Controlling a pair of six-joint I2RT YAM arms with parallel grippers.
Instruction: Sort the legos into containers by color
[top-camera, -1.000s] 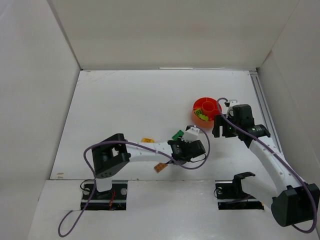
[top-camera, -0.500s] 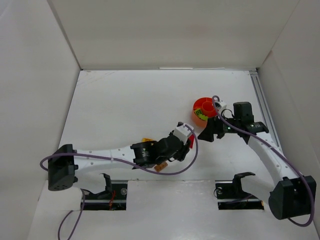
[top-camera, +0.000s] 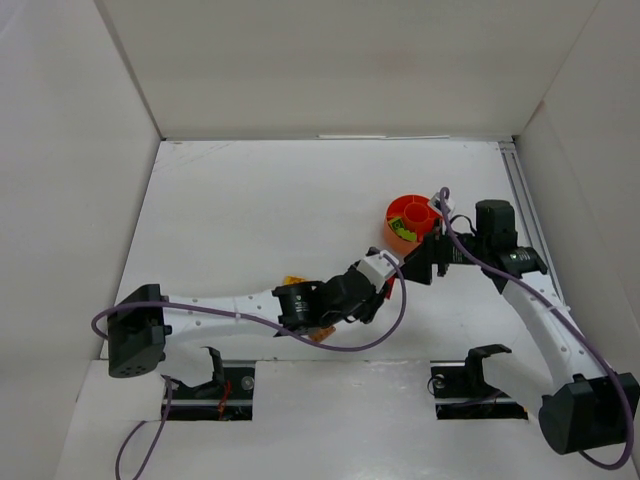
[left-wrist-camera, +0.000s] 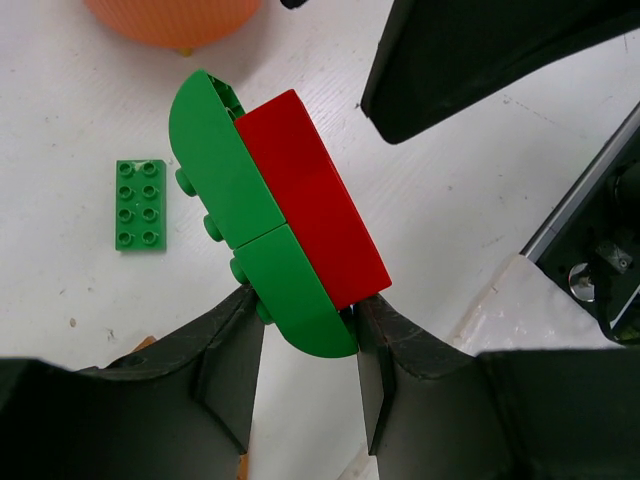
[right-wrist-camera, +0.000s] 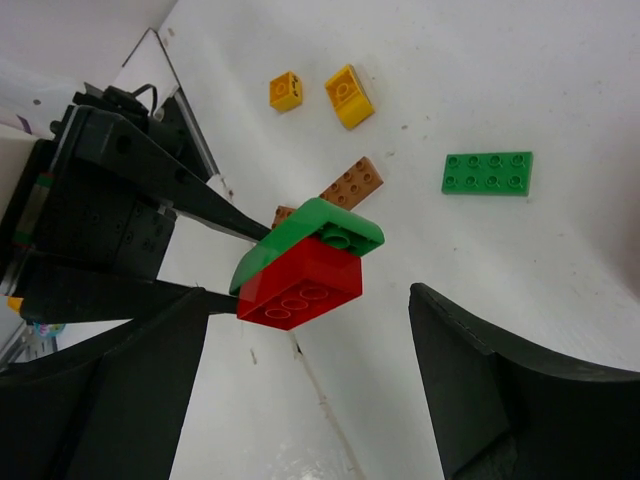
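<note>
the left claw (left-wrist-camera: 305, 322) is clamped on the near end of a small stack of legos: two green curved pieces (left-wrist-camera: 225, 170) pressed onto a red brick (left-wrist-camera: 310, 210). it holds the stack clear of the tabletop (top-camera: 250, 220). the stack's long axis runs straight out from the fingers, so most of its length juts free beyond them, with the green on one flank and the red on the other.

a flat green plate (left-wrist-camera: 139, 204) lies loose on the tabletop to the left of the stack. in the right wrist view a brown brick (right-wrist-camera: 352, 182) and two yellow bricks (right-wrist-camera: 347, 95) lie further off. none of these are sorted yet.

to the right, the right claw (right-wrist-camera: 310, 295) faces the stack with its fingers well apart and empty. from its own camera the stack sits in line with the gap between them, green uppermost and red beneath. one dark finger stands near the red flank without touching it. how deep the stack reaches into the gap cannot be told.

the orange bowl (top-camera: 413, 218) sits just beyond both claws. the likely next move is to pull red from green, so the right claw, the nearer free one, would have to close across the free end.
</note>
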